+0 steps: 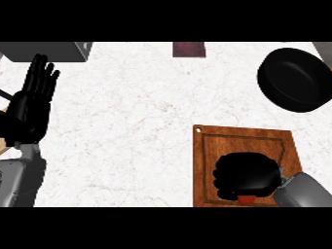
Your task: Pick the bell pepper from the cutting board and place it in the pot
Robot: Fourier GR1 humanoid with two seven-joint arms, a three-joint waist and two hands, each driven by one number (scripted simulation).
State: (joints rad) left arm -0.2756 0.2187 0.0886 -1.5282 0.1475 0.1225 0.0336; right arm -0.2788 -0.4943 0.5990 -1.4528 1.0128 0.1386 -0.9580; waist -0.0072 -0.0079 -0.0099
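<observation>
head view shows the right hand [248,175] curled down over the wooden cutting board [208,146], fingers wrapped round the bell pepper [247,199], of which only a red sliver peeks out below the hand. the step in hand looks like securing the pepper before the lift. to do it well, the fingers should close evenly round it, then rise straight up clear of the board before swinging toward the black pot [296,79], which sits well apart near the counter's far right. the left hand [33,97] rests at the left edge, fingers straight and up.
</observation>
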